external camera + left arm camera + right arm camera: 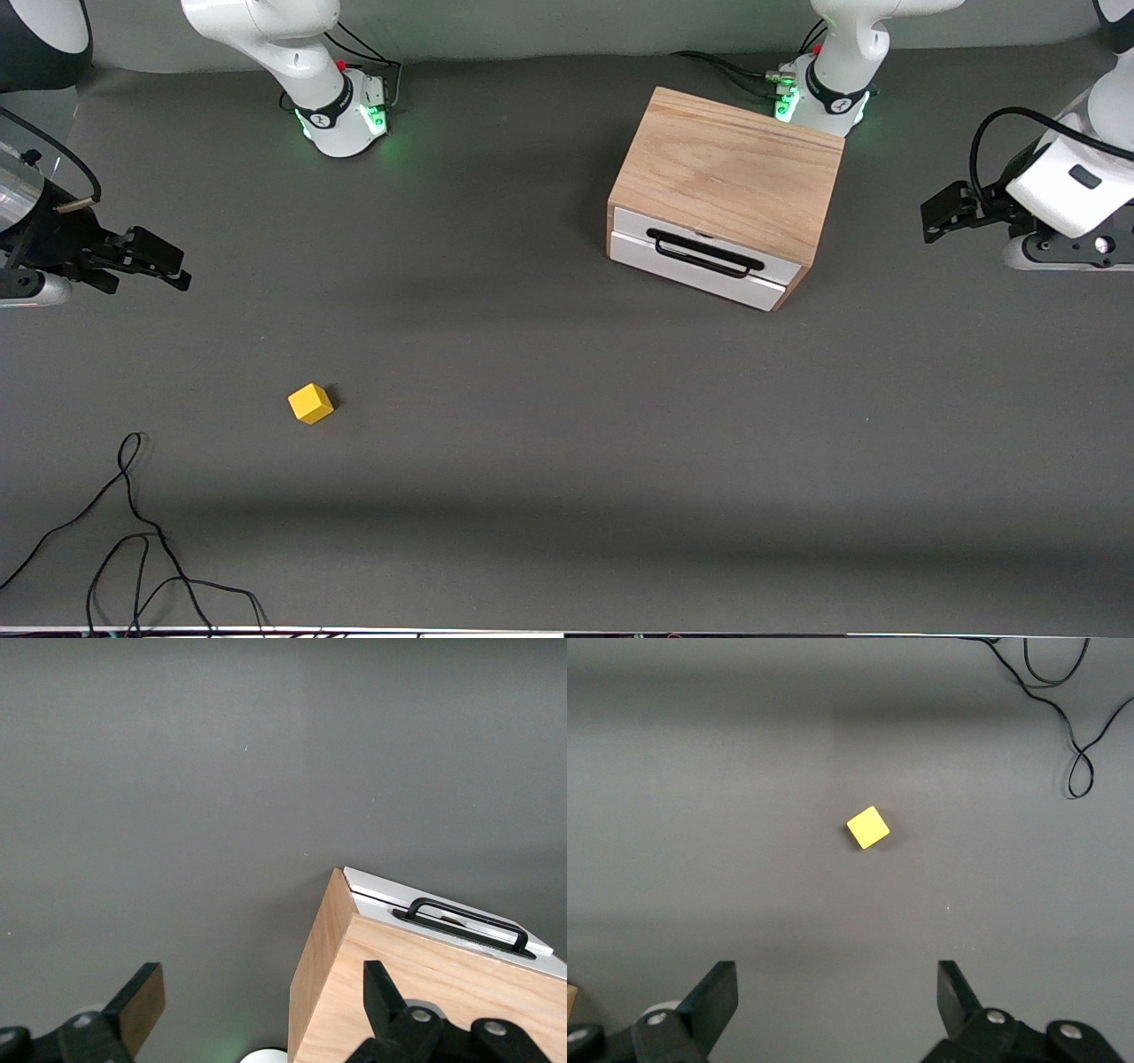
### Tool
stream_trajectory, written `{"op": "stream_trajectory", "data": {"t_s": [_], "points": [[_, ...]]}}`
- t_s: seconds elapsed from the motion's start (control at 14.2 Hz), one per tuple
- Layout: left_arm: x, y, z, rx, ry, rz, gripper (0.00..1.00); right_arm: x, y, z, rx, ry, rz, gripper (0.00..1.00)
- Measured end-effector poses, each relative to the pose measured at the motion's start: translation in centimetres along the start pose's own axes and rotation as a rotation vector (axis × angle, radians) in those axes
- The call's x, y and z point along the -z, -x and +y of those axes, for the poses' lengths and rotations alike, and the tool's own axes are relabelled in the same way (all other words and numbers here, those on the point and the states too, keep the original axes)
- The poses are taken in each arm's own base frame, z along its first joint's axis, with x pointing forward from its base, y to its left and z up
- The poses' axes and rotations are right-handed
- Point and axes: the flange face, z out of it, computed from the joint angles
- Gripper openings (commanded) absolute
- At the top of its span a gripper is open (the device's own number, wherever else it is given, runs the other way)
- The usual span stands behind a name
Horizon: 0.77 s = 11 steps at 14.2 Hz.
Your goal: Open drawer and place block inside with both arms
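Observation:
The light oak box stands near the left arm's base, and its drawer is closed, white front and black bar handle facing the front camera. The left wrist view shows the box and handle from above. The yellow block lies on the mat toward the right arm's end, nearer the front camera than the box. My left gripper hovers open and empty over the left arm's end of the table, beside the box. My right gripper hovers open and empty over the right arm's end, with the block in its view.
A loose black cable curls on the dark grey mat near the front edge at the right arm's end, and shows in the right wrist view as well. Both arm bases stand along the table edge farthest from the front camera.

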Motion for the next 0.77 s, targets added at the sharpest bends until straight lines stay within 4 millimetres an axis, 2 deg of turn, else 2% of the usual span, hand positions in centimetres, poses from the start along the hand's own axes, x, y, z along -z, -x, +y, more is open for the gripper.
{"op": "stream_trajectory", "data": {"t_s": [0.77], "points": [[-0.12, -0.55, -0.04, 0.001, 0.004, 0.027, 1.0, -0.48, -0.53, 0.11, -0.002, 0.0, 0.001, 1.0]]}}
